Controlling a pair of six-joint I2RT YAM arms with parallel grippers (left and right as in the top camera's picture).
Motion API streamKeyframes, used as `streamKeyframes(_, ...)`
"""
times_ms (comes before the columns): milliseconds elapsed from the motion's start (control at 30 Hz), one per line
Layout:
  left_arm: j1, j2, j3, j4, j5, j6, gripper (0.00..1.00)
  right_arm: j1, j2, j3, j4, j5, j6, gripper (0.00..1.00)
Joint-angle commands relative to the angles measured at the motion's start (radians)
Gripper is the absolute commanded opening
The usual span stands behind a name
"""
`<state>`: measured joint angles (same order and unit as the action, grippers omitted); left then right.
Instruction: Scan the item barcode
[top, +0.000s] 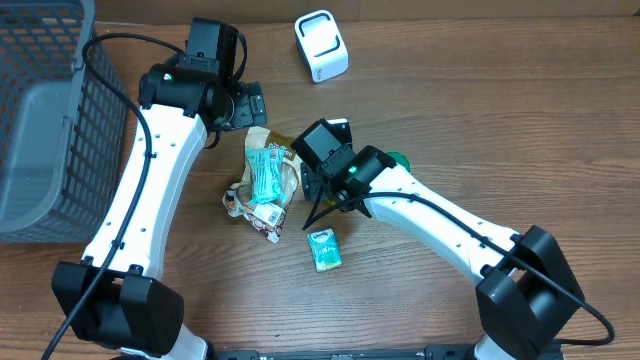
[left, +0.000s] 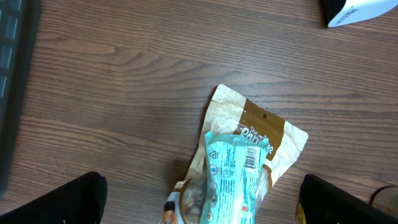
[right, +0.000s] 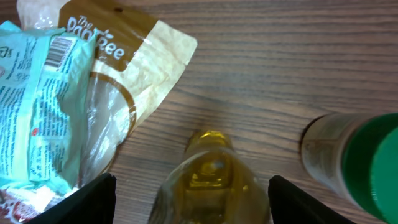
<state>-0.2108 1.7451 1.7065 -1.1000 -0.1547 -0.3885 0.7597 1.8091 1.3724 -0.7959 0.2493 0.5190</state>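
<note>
Nearest, a small pack (top: 323, 250) lies loose; just beyond, the right gripper (right: 191, 183) straddles a yellow bottle (right: 208, 168) with jaws set wide, but whether they pinch it cannot be told. This is probably the item chosen for scanning. Beside it are a green-cap bottle (right: 367, 155) and a teal packet (left: 233, 180), barcode up on a brown bag (left: 273, 134); the left gripper (left: 202, 180) hangs over them, jaws fully wide and empty, seemingly in reserve. Farthest, the scanner (top: 321, 46) stands well apart, so the item needs carrying there.
</note>
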Motion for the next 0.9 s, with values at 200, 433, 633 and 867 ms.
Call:
streamKeyframes(200,-0.006,-0.012,0.017,0.0,-0.01,0.015,1.0,-0.005,-0.014,0.035,0.009,0.046,-0.044,0.74)
streamKeyframes(433,-0.006,-0.012,0.017,0.0,-0.01,0.015,1.0,-0.008,-0.019,0.037,0.013,0.046,-0.057,0.73)
streamKeyframes(633,-0.006,-0.012,0.017,0.0,-0.01,0.015,1.0,-0.008,-0.042,0.043,0.013,0.046,-0.057,0.73)
streamKeyframes(867,-0.006,-0.012,0.017,0.0,-0.01,0.015,1.0,-0.008,-0.055,0.069,-0.019,0.046,-0.056,0.73)
